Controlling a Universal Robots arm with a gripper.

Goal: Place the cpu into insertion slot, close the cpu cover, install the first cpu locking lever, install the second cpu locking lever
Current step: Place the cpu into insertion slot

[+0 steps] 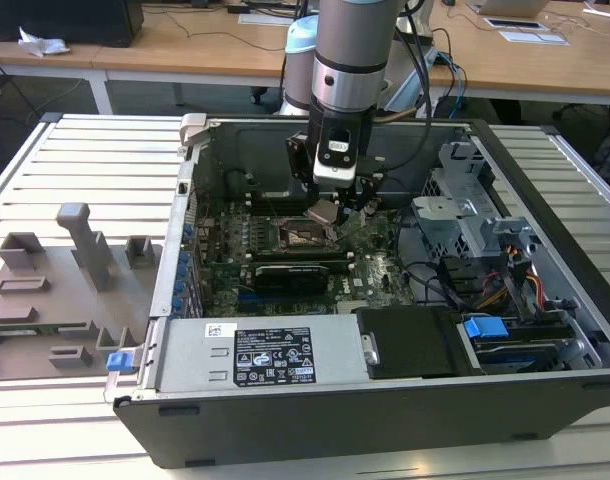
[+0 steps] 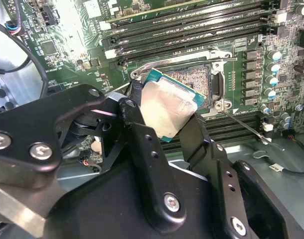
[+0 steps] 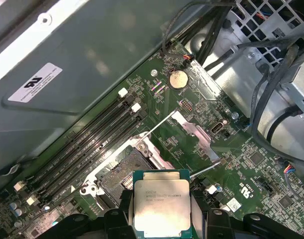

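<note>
While jaws grip the cpu point(image 3: 162, 206), the first wrist view shows the cpu cover point(image 3: 194, 133) raised.

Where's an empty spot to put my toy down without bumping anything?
The slatted table is bare past the grey blocks, beside the computer case. Inside the case it is crowded: cables, and the gripper holding the cpu over the socket.
</note>
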